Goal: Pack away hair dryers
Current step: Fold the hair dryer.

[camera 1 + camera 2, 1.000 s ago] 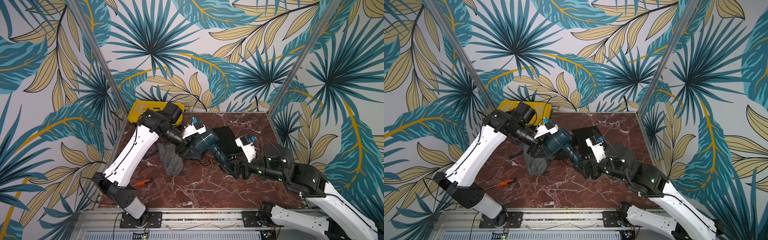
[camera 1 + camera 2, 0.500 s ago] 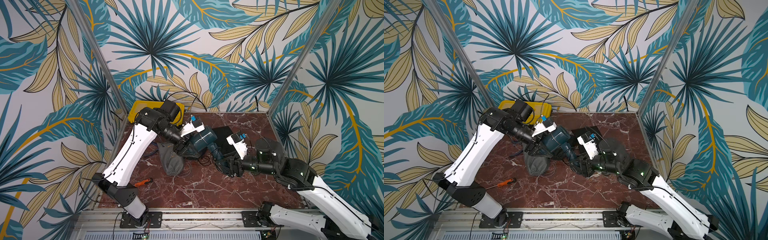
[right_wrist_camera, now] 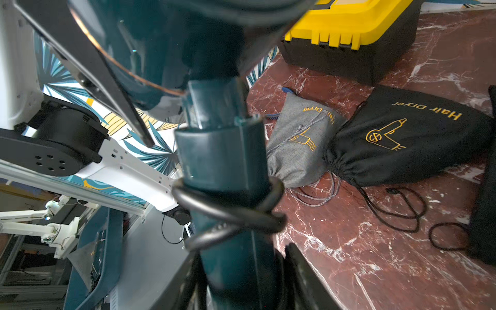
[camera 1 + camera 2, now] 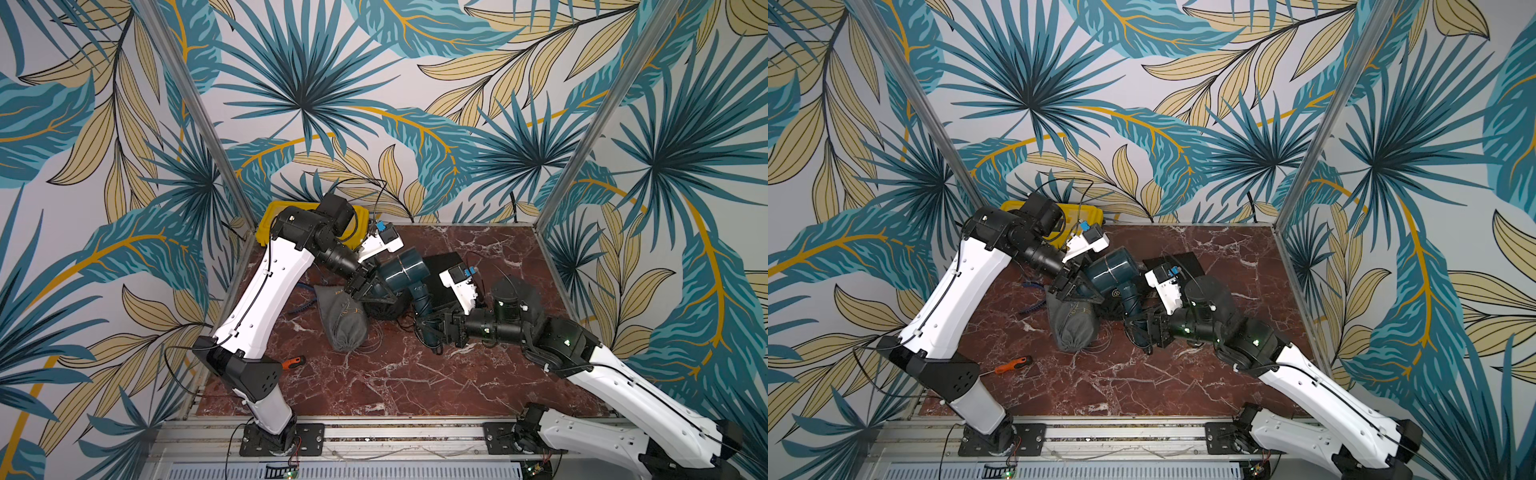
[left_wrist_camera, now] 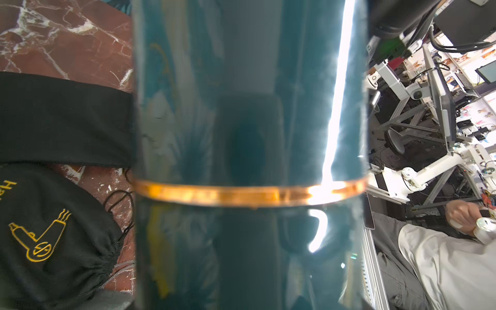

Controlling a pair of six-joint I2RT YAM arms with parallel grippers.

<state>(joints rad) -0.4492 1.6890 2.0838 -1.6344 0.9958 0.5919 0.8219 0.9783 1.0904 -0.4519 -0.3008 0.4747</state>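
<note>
in both top views the teal hair dryer [image 4: 405, 270] [image 4: 1115, 270] sits mid-desk, held up between the two arms, barrel toward the far left, handle running near and a touch right. left jaws clamp the barrel from the left side; right jaws grip the low end of the handle. beneath, a grey bag [image 4: 345, 322] lies on the desk [image 4: 395, 382], a black bag [image 4: 385, 309] just beside it on the right, a flat black pouch [image 4: 444, 264] just behind. yellow toolbox [image 4: 270, 224] in the far left corner, orange screwdriver [image 4: 1013, 365] near left, well apart from everything.

left wrist view: glossy teal barrel [image 5: 249, 120] fills the middle, copper ring [image 5: 249, 192] round it, black bag [image 5: 53, 236] off to one side; the jaws themselves are out of shot here.

right wrist view: handle [image 3: 222, 161] runs straight in between the jaws, black cord [image 3: 228, 212] looped round it, jaws closed on it, grey [image 3: 298, 153] and black [image 3: 402, 142] bags lying side by side beyond.
</note>
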